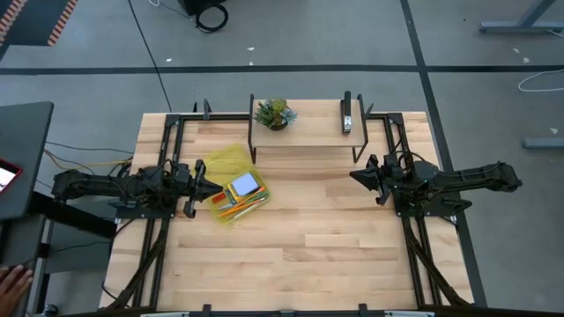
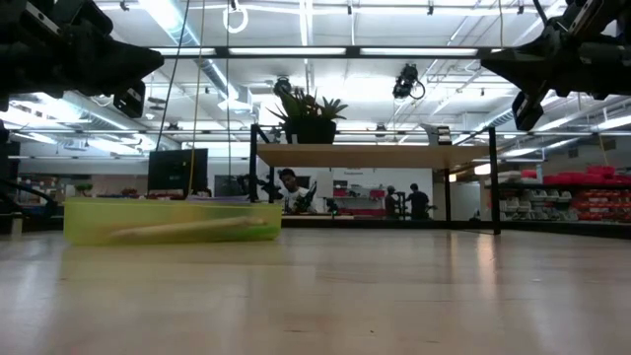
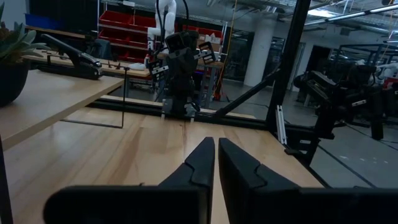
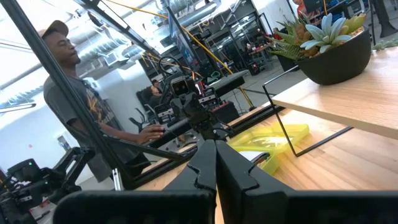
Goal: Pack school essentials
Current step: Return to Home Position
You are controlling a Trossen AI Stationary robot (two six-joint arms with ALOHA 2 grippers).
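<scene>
A yellow-green translucent case (image 1: 233, 187) lies open on the table left of centre, its lid (image 1: 226, 161) folded back toward the far side. Inside it I see the pale blue notepad (image 1: 244, 184), orange pencils (image 1: 240, 210) and a small red piece (image 1: 218, 199). The low view shows the case (image 2: 173, 219) flat on the wood. My left gripper (image 1: 208, 187) hangs shut just left of the case and raised above the table (image 2: 133, 94). My right gripper (image 1: 357, 176) hovers shut right of centre, high over the table (image 2: 523, 99). Scissors do not show.
A raised wooden shelf (image 1: 304, 134) on black legs stands at the far edge, carrying a potted green plant (image 1: 273, 113) and a black stapler (image 1: 347, 116). Bare wood spreads between the arms and toward the near edge. A person (image 4: 68, 81) stands beyond the table; a hand (image 1: 12, 283) shows at its near left.
</scene>
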